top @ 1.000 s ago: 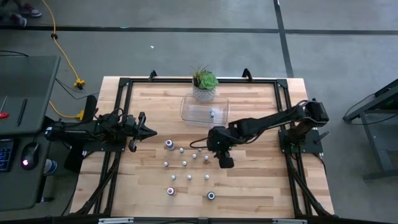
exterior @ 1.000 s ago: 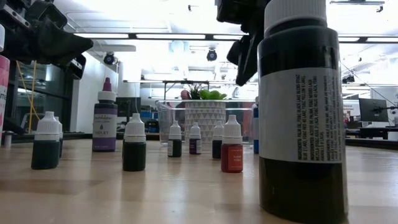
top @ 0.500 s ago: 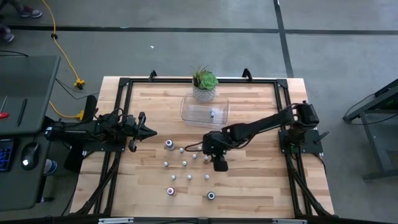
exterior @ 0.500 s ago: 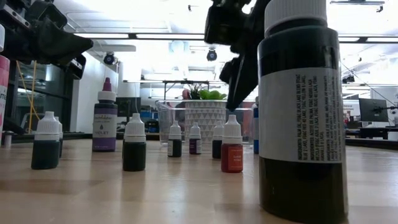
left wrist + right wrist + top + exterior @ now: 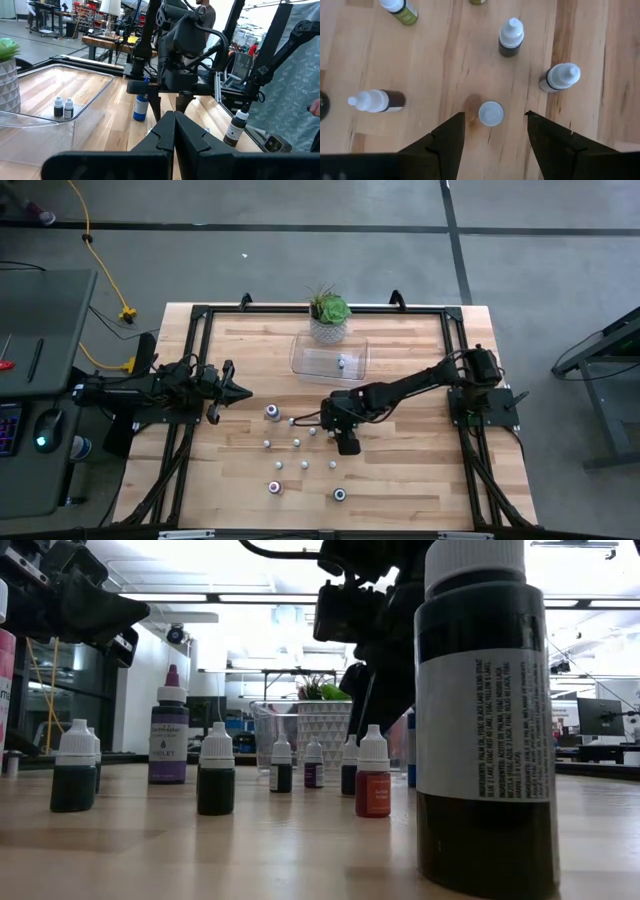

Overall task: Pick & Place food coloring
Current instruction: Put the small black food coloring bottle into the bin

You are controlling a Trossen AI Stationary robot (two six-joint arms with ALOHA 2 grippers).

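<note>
while jaws straddle a cap: lining up for the next pick

though parked at the far left edge of the table (image 5: 400, 480), left gripper (image 5: 243, 391) takes no part: fingers pressed together into one point, holding nothing. just right of it, food coloring bottles (image 5: 297, 443) scattered upright over the middle boards, small white caps mostly, with a larger purple one (image 5: 168, 727) nearest the left arm and two more large ones toward the front edge. further back, near the far rail, clear tray (image 5: 329, 358) already holding a couple of small bottles (image 5: 63, 107), touching or nearly so, with the potted plant (image 5: 328, 313) just behind it. moving right, right gripper (image 5: 343, 442) pointed straight down over the right side of the cluster, fingers (image 5: 447, 140) spread wide and empty, one white-capped bottle (image 5: 491, 113) sitting between them but not yet touched. from table height, same gripper hanging just above the red-bodied bottle (image 5: 373, 771), apart from its cap. far right, arm base only.

step in hand, by judgement: aligning over the next bottle, before the grasp. next move calls for a straight drop so both fingers pass the cap evenly, then a gentle close on the cap or neck. neighbours standing near, so a skewed descent risks tipping one; small light bottle likely to slip if pinched off-centre. after that, lift and carry back to the tray.
</note>
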